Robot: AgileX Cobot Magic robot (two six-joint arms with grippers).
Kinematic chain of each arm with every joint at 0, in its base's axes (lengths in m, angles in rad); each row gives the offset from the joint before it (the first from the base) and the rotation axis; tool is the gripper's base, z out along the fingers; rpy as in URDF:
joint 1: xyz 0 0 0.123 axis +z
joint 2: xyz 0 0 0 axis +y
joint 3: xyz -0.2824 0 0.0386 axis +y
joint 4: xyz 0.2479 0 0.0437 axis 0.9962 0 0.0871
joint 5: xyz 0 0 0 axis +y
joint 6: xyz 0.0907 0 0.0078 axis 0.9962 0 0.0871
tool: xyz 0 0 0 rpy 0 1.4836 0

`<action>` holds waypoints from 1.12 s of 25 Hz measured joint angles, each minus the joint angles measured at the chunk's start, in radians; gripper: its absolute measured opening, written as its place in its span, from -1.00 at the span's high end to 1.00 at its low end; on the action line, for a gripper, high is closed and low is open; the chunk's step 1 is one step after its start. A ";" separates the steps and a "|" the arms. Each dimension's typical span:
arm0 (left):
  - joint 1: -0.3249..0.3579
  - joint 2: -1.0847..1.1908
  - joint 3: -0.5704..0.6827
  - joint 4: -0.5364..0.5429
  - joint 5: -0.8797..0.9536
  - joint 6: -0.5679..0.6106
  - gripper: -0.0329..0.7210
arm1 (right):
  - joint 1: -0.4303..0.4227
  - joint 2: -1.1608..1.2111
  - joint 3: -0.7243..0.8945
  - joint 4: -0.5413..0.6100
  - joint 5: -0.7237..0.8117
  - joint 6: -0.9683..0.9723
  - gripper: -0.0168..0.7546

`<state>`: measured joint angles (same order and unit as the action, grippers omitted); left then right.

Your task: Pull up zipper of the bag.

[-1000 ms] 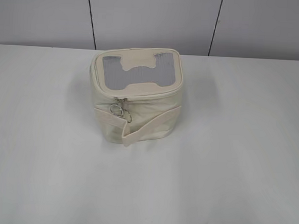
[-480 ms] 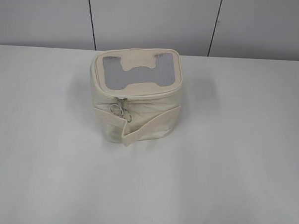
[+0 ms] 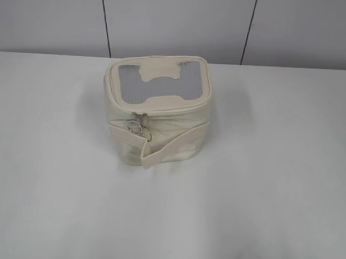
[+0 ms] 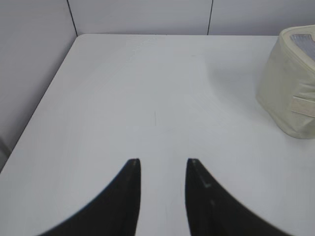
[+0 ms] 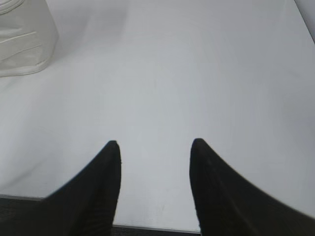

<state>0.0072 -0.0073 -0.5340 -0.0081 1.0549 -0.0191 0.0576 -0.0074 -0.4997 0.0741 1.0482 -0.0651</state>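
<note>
The small boxy cream bag stands on the white table, its cream top with a grey ribbed H-shaped panel facing up. The thin cream zipper runs round the top rim, and its silver ring pulls hang at the front left corner over the wide strap. The bag shows at the right edge of the left wrist view and at the top left of the right wrist view. My left gripper and right gripper are open, empty and far from the bag; neither shows in the exterior view.
A grey panelled wall stands behind the table. The table's left edge meets a side wall in the left wrist view. The table's near edge lies just under my right gripper.
</note>
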 joint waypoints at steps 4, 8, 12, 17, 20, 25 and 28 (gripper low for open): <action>0.000 0.000 0.000 0.000 0.000 0.001 0.28 | -0.006 0.000 0.000 0.000 0.000 0.000 0.00; 0.000 0.000 0.000 0.000 0.000 0.001 0.28 | -0.007 0.000 0.000 0.000 0.000 0.000 0.00; 0.000 0.000 0.000 0.000 0.000 0.001 0.28 | -0.008 0.000 0.000 0.000 0.000 0.000 0.00; 0.000 0.000 0.000 0.000 0.000 0.001 0.28 | -0.008 0.000 0.000 0.000 0.000 0.000 0.00; 0.000 0.000 0.000 0.000 0.000 0.001 0.28 | -0.008 0.000 0.000 0.000 0.000 0.000 0.00; 0.000 0.000 0.000 0.000 0.000 0.001 0.28 | -0.008 0.000 0.000 0.000 -0.001 0.000 0.00; 0.000 0.000 0.000 0.000 0.000 0.001 0.28 | -0.008 0.000 0.000 0.000 -0.001 0.000 0.00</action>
<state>0.0072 -0.0073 -0.5340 -0.0081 1.0549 -0.0184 0.0501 -0.0074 -0.4997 0.0741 1.0475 -0.0651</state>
